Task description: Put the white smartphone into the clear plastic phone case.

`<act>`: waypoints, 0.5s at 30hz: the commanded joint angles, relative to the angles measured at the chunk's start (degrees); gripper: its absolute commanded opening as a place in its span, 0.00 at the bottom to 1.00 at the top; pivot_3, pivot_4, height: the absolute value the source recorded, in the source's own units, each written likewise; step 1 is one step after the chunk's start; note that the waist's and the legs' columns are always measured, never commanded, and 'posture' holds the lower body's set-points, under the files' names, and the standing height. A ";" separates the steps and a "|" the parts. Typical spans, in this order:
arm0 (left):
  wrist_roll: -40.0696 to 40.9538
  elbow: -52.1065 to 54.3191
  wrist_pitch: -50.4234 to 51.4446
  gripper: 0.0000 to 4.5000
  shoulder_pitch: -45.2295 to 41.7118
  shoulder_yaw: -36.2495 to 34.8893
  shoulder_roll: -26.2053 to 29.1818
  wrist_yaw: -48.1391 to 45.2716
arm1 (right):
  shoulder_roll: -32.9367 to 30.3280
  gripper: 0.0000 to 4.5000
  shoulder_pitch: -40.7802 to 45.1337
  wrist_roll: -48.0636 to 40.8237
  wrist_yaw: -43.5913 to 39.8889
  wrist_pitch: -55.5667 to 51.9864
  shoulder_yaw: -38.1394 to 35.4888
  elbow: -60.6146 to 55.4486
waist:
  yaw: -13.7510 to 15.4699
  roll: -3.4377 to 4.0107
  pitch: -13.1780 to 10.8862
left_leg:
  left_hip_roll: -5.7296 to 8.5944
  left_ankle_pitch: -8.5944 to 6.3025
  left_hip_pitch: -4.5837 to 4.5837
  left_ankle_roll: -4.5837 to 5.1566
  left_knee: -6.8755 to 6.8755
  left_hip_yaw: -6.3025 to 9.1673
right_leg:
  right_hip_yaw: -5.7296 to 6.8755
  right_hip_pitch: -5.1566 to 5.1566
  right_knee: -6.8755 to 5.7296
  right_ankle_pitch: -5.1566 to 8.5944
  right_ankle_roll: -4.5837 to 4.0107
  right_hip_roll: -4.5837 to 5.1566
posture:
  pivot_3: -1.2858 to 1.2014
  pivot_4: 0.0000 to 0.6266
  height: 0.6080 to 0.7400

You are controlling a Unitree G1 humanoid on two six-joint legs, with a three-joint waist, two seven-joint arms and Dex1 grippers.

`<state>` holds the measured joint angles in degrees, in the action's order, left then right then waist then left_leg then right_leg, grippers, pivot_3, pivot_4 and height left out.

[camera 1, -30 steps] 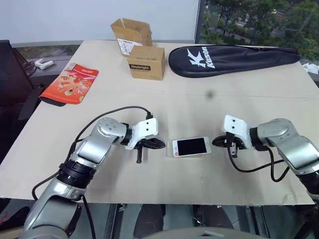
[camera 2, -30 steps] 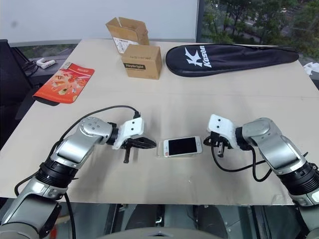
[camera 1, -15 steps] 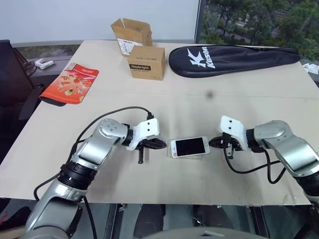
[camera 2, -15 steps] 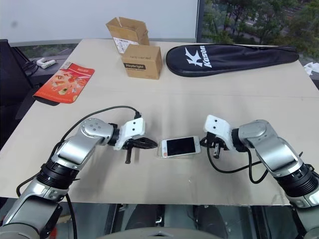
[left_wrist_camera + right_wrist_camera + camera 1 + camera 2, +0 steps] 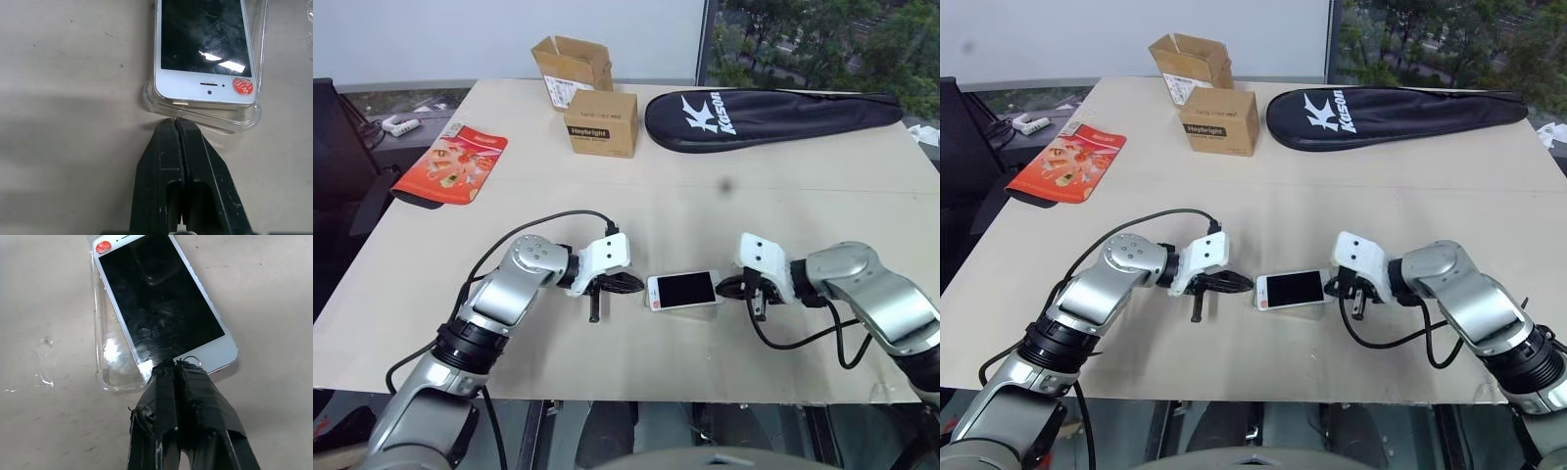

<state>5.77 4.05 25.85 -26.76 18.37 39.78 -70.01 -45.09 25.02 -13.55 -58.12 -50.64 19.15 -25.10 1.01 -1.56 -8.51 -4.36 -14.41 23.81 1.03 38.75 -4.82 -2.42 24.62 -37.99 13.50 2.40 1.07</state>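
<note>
A broad beige surface (image 5: 783, 196) carries the whole scene. Along its far edge lies a long black racket cover (image 5: 769, 115) with white lettering, the largest item on it. Next to that cover, toward the robot's left, stand two cardboard boxes: an open one (image 5: 570, 65) at the back and a closed one with a printed label (image 5: 601, 122) just in front of it. Farther to the robot's left an orange printed packet (image 5: 450, 166) rests near the edge, partly over a dark flat object. All of these sit well apart from the working area near the front edge, and nothing lies between them and the phone.

At the front centre the white smartphone (image 5: 683, 290) lies screen up, askew on top of the clear plastic phone case (image 5: 254, 110); the case's rim shows beyond one long side and one short end of the phone, so the phone is not seated inside it. A small red sticker (image 5: 243, 86) marks the phone's top corner beside the earpiece.

The left tool (image 5: 177, 128) is fully closed, holding nothing, its tip against the case's corner at the earpiece end. The right tool (image 5: 175, 366), also closed and empty, presses its taped tip on the phone's home-button end. A tiny clear scrap (image 5: 43, 361) lies near the case
</note>
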 commanded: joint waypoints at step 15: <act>1.59 5.21 0.29 0.00 2.60 0.47 0.78 -0.13 | 6.68 0.01 6.59 4.61 7.54 8.24 -0.04 11.67 | -0.24 0.00 0.00 | -0.01 0.00 0.03 0.00 -0.01 0.02 | 0.00 0.04 0.01 0.00 0.00 -0.04 | 0.52 0.24 0.94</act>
<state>6.80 7.46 26.05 -24.40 18.56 40.39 -69.92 -38.25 30.55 -9.88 -50.67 -44.18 18.98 -12.89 0.77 -1.57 -8.52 -4.37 -14.41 23.85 1.03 38.73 -4.80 -2.43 24.67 -37.98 13.50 2.40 1.03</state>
